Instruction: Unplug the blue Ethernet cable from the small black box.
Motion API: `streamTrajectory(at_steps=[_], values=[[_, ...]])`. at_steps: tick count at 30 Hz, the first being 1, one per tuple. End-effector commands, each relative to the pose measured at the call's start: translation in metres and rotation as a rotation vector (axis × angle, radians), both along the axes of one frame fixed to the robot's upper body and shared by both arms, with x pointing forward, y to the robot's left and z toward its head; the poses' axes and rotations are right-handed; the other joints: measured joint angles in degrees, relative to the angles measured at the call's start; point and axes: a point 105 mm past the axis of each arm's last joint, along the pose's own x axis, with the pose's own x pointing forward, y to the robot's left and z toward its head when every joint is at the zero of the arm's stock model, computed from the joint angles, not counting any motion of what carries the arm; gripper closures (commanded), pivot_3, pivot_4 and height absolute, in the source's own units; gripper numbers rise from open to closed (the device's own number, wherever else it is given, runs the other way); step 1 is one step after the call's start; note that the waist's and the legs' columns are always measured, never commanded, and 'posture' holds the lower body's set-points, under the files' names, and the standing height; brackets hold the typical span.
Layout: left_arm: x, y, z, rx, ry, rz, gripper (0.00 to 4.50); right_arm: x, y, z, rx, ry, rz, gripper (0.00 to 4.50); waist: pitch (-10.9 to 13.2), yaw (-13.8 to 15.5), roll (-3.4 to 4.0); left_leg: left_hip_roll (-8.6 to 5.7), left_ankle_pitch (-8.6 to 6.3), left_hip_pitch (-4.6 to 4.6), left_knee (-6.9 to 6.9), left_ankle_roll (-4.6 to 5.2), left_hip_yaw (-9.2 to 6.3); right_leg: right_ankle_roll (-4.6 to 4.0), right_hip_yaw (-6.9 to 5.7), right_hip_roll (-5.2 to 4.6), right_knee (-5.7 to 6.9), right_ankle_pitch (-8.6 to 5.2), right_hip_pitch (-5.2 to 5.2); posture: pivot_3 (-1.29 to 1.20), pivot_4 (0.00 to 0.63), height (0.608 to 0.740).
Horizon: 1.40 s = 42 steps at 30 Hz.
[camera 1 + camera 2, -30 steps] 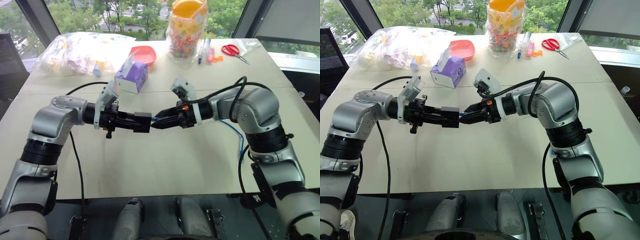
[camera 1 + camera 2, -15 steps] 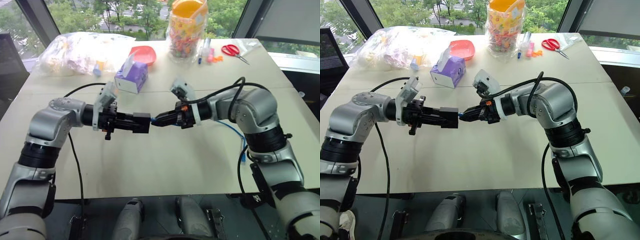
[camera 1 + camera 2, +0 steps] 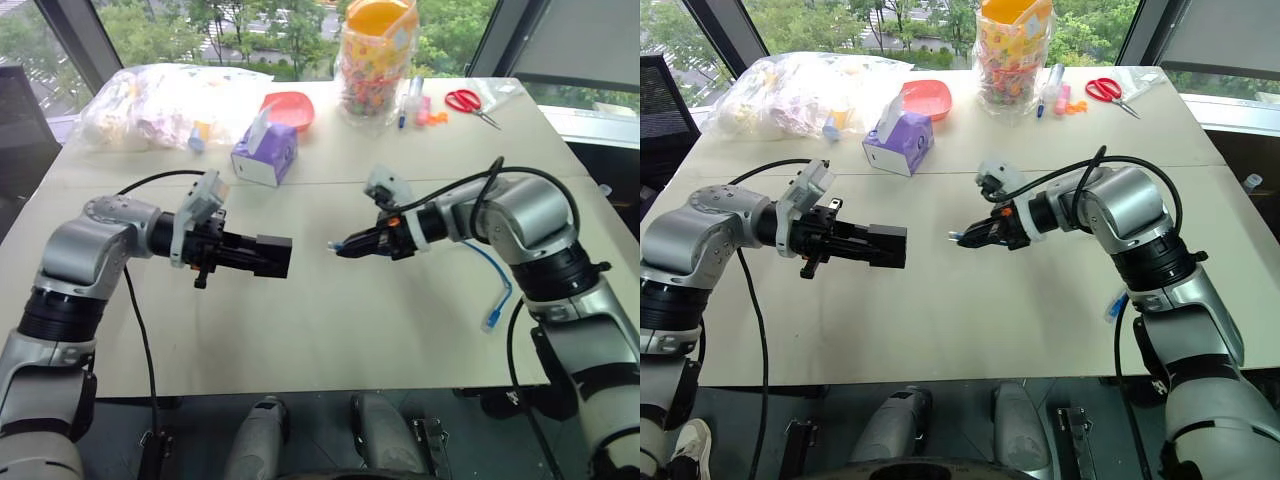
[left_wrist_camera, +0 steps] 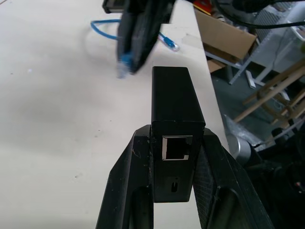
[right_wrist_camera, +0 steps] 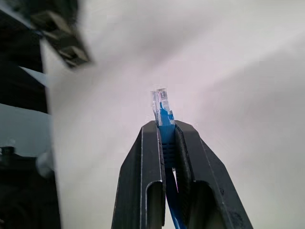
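My left gripper [image 3: 252, 255] is shut on the small black box [image 3: 272, 256] and holds it level above the table. The left wrist view shows the box [image 4: 175, 95] clamped between both fingers, with an empty port facing the camera. My right gripper [image 3: 345, 246] is shut on the clear plug [image 5: 159, 101] of the blue Ethernet cable [image 3: 497, 283]. A hand-width gap separates the plug from the box. The cable trails under my right arm to its other plug [image 3: 490, 322] near the table's right edge.
At the back of the white table [image 3: 330, 330] stand a purple tissue box [image 3: 265, 152], a red bowl [image 3: 288, 108], a clear bag of items [image 3: 165, 100] and a jar of sweets [image 3: 375, 60]. Red scissors [image 3: 468, 100] and markers [image 3: 412, 105] lie at the back right.
My right gripper closed on the plug at the box, then drew away to the right and slightly down with it. The plug is out of the box. The left gripper moved slightly to the left.
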Motion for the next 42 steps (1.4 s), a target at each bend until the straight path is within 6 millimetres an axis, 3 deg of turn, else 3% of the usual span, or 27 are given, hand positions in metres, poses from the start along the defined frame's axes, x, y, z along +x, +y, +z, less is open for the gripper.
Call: streamTrajectory(at_steps=[1, 5, 11, 12, 13, 15, 18, 20, 26, 31, 33, 35, 37, 40, 42], values=[[0.005, 0.004, 0.009, -0.003, -0.060, 0.014, 4.01, 0.017, -0.020, 0.001, -0.039, -0.100, -0.071, 4.47, 0.00, 0.00, 0.00, 0.00, 0.00, 0.00, -0.01, 0.00, 0.00, 0.00, 0.00, 0.00, 0.00, 0.00, 0.00, 0.00, 0.150, 0.740], [0.021, -0.004, -0.003, -0.005, -0.154, 0.083, 4.01, 0.060, -0.044, -0.008, -0.122, -0.315, -0.322, 4.47, 0.00, -0.03, -0.01, 0.01, 0.00, 0.04, 0.01, 0.00, 0.06, 0.00, 0.03, 0.00, 0.01, 0.00, -0.01, 0.00, 0.150, 0.740], [0.056, -0.021, -0.030, -0.015, -0.415, 0.270, 4.01, 0.087, -0.058, -0.029, -0.185, -0.436, -0.558, 4.47, -0.02, 0.18, -0.02, 0.00, 0.01, 0.03, -0.01, -0.01, 0.10, -0.01, 0.07, -0.04, 0.00, 0.03, -0.05, 0.00, 0.150, 0.740], [0.058, -0.024, -0.038, -0.021, -0.421, 0.283, 4.01, 0.085, -0.059, -0.033, -0.198, -0.438, -0.571, 4.47, -0.02, 0.23, -0.02, 0.00, 0.01, 0.00, 0.00, -0.01, 0.11, -0.02, 0.08, -0.04, 0.01, 0.03, -0.07, 0.00, 0.150, 0.740], [0.061, -0.029, -0.045, -0.041, -0.420, 0.307, 4.01, 0.082, -0.056, -0.031, -0.182, -0.443, -0.577, 3.61, -0.02, 0.27, -0.01, -0.01, 0.01, 0.00, 0.00, -0.02, 0.12, -0.03, 0.08, -0.05, 0.00, 0.04, -0.08, 0.00, 0.150, 0.740], [0.065, -0.033, -0.052, -0.066, -0.417, 0.334, 4.01, 0.078, -0.053, -0.025, -0.144, -0.445, -0.592, 2.86, -0.02, 0.43, -0.01, -0.03, 0.01, -0.02, -0.01, -0.01, 0.12, -0.03, 0.08, -0.06, -0.01, 0.04, -0.09, 0.00, 0.150, 0.740], [0.075, -0.041, -0.062, -0.083, -0.446, 0.391, 4.01, 0.071, -0.062, -0.009, -0.110, -0.459, -0.637, 1.42, -0.02, 0.36, -0.01, -0.03, 0.01, -0.09, 0.04, -0.01, 0.12, -0.01, 0.09, -0.06, 0.01, 0.05, -0.15, 0.00, 0.150, 0.740], [0.083, -0.046, -0.070, -0.107, -0.431, 0.456, 4.01, 0.055, -0.062, 0.006, -0.053, -0.439, -0.608, 0.32, -0.03, 0.52, 0.00, -0.03, 0.01, -0.08, 0.05, 0.00, 0.12, 0.01, 0.09, -0.05, 0.02, 0.06, -0.14, 0.00, 0.150, 0.740], [0.088, -0.053, -0.086, -0.134, -0.380, 0.502, 4.01, 0.016, -0.057, 0.029, 0.088, -0.368, -0.599, 0.32, -0.05, 0.56, -0.02, -0.03, -0.01, -0.05, 0.07, 0.02, 0.11, 0.03, 0.09, -0.05, 0.03, 0.08, -0.09, 0.00, 0.150, 0.740], [0.087, -0.048, -0.101, -0.120, -0.335, 0.509, 4.01, -0.021, -0.038, 0.006, 0.058, -0.282, -0.517, 0.32, -0.11, 0.47, -0.05, -0.03, -0.02, 0.19, 0.07, 0.05, 0.09, 0.04, 0.07, -0.05, 0.01, 0.07, 0.23, 0.00, 0.150, 0.740], [0.087, -0.043, -0.105, -0.105, -0.331, 0.517, 2.99, -0.031, -0.036, 0.000, 0.058, -0.256, -0.505, 0.29, -0.11, 0.25, -0.05, -0.03, -0.02, 0.23, 0.11, 0.05, 0.09, 0.04, 0.08, -0.05, 0.00, 0.07, 0.29, 0.00, 0.150, 0.740], [0.087, -0.039, -0.107, -0.101, -0.323, 0.520, 2.35, -0.037, -0.035, -0.003, 0.058, -0.243, -0.498, 0.29, -0.11, 0.11, -0.05, -0.03, -0.02, 0.27, 0.12, 0.05, 0.09, 0.05, 0.07, -0.05, -0.01, 0.07, 0.34, 0.00, 0.150, 0.740], [0.085, -0.034, -0.106, -0.109, -0.311, 0.516, 1.43, -0.041, -0.035, -0.005, 0.054, -0.236, -0.497, 0.29, -0.12, 0.08, -0.05, -0.01, -0.01, 0.31, 0.12, 0.06, 0.09, 0.05, 0.07, -0.03, -0.01, 0.07, 0.37, 0.00, 0.150, 0.740], [0.078, -0.025, -0.095, -0.130, -0.305, 0.497, 0.10, -0.047, -0.040, -0.009, 0.040, -0.226, -0.507, 0.29, -0.12, 0.04, -0.04, 0.00, -0.01, 0.34, 0.10, 0.06, 0.09, 0.05, 0.07, -0.02, -0.01, 0.07, 0.39, 0.00, 0.150, 0.740], [0.073, -0.019, -0.092, -0.093, -0.317, 0.479, 0.04, -0.050, -0.043, -0.012, 0.029, -0.222, -0.512, 0.29, -0.12, 0.06, -0.04, 0.01, -0.01, 0.34, 0.07, 0.06, 0.09, 0.05, 0.07, -0.03, -0.01, 0.06, 0.38, 0.00, 0.150, 0.740]])
